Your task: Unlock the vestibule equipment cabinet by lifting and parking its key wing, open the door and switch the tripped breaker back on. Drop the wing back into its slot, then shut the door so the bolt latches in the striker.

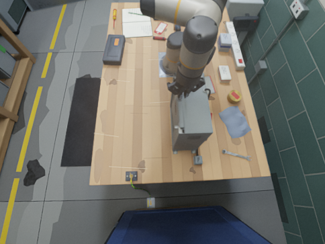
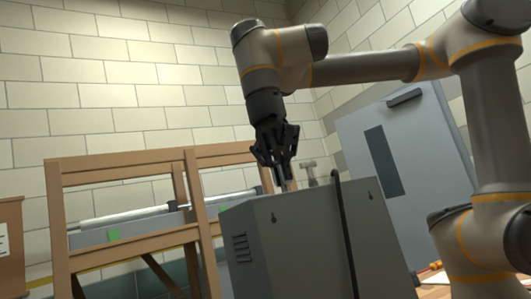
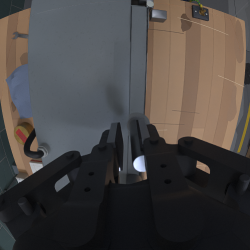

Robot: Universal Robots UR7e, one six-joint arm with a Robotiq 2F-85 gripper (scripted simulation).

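Observation:
My gripper (image 3: pixel 128 135) points straight down over the top front edge of the grey equipment cabinet (image 1: pixel 192 119) and its fingers are apart near the cabinet door's top edge. A pale round handle bar (image 3: pixel 138 160) shows between my fingers. From the second side camera, the gripper (image 2: pixel 282 177) dips just behind the cabinet (image 2: pixel 311 241) top. The door lies flush against the cabinet front. The key wing and the breaker are hidden.
A dark grey case (image 1: pixel 114 49) lies at the bench's far left. A blue cloth (image 1: pixel 235 121), a yellow tape roll (image 1: pixel 234 96) and a wrench (image 1: pixel 236 155) lie right of the cabinet. A black cable (image 3: pixel 31 147) curls off its rear corner. The bench left of the cabinet is bare wood.

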